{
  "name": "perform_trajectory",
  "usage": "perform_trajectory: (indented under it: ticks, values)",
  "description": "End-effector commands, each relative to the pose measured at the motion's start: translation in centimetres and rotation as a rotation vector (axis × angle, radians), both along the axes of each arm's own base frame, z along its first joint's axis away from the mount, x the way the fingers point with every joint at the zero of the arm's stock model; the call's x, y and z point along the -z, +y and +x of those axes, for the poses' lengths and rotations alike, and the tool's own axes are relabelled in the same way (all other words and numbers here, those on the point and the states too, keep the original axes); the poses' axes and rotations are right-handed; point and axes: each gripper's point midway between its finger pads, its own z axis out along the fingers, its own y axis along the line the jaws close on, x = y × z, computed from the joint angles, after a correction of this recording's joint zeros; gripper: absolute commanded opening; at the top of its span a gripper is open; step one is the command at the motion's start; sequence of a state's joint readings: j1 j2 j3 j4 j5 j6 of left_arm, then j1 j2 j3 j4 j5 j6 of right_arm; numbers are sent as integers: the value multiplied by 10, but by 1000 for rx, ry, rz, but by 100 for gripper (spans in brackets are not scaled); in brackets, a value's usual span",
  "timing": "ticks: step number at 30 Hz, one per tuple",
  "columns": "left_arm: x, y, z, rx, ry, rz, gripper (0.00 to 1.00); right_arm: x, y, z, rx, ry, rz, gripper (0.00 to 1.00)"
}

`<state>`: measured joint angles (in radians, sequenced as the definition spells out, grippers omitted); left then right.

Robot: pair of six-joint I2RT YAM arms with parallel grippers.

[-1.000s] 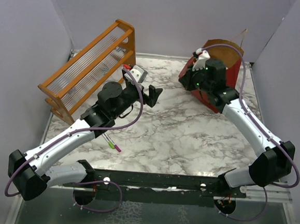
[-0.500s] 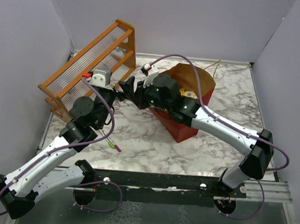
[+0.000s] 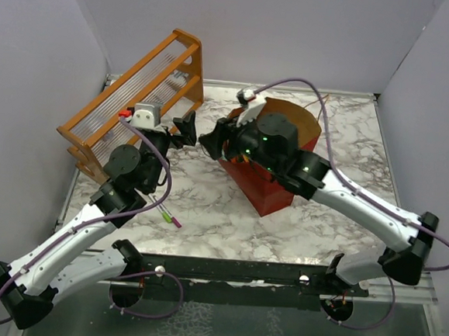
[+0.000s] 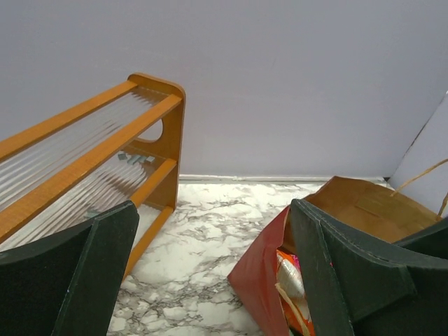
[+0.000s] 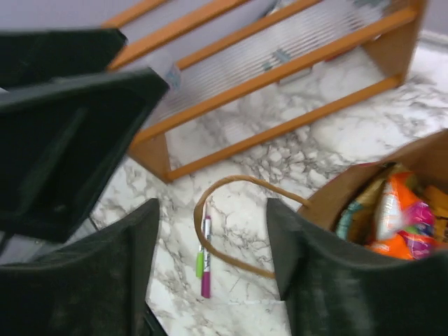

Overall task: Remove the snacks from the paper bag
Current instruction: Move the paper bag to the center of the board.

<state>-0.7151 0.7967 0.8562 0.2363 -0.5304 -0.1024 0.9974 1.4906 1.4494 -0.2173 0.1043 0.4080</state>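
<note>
The paper bag (image 3: pixel 266 188), dark red outside and brown inside, stands open near the table's middle. Snacks (image 5: pixel 392 210), orange, pink and teal packets, lie inside it; the left wrist view shows an orange snack (image 4: pixel 294 280) behind the bag's red wall (image 4: pixel 260 280). My right gripper (image 3: pixel 209 141) hangs open at the bag's left rim. A tan loop handle (image 5: pixel 239 178) arches between its fingers, and neither finger pinches it. My left gripper (image 3: pixel 187 128) is open and empty just left of the bag, facing the right gripper.
An orange wooden rack (image 3: pixel 132 106) stands at the back left, close behind the left gripper. A green and a pink marker (image 3: pixel 168 214) lie on the marble near the left arm, and the markers (image 5: pixel 206 280) also show under the right gripper.
The right arm dragged the bag from the back right corner to the middle, then opened its jaws off it. The left arm drew back toward the rack.
</note>
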Motion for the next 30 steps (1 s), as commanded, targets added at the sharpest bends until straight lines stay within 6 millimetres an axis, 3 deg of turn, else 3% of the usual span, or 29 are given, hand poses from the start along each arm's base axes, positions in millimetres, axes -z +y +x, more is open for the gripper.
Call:
perform_trajectory:
  ticks: [1,4,5,7,10,14,18,23,26,30]
  values:
    - [-4,-12,1,56,2,-20,93,-48,-73,8,227,-150,-1,72]
    - [3,-24,5,94,34,-22,94,-59,-110,5,323,-188,-24,96]
    - [6,-29,5,115,44,-25,95,-63,-121,4,350,-199,-22,100]
    - [10,-40,6,159,70,-46,95,-65,-140,1,400,-203,-13,99]
    - [19,-60,6,242,118,-89,95,-61,-151,-1,442,-173,0,99]
    - [34,-79,9,309,192,-112,95,-43,-141,-1,411,-125,-56,99]
    - [47,-67,15,219,257,-166,87,-26,-133,2,408,-75,-121,99]
    - [56,-47,17,106,304,-253,87,4,-138,13,491,20,-316,99]
    - [59,-49,16,111,327,-271,86,15,-145,14,517,53,-405,95]
    - [65,-65,14,185,361,-283,77,25,-147,16,512,77,-515,92]
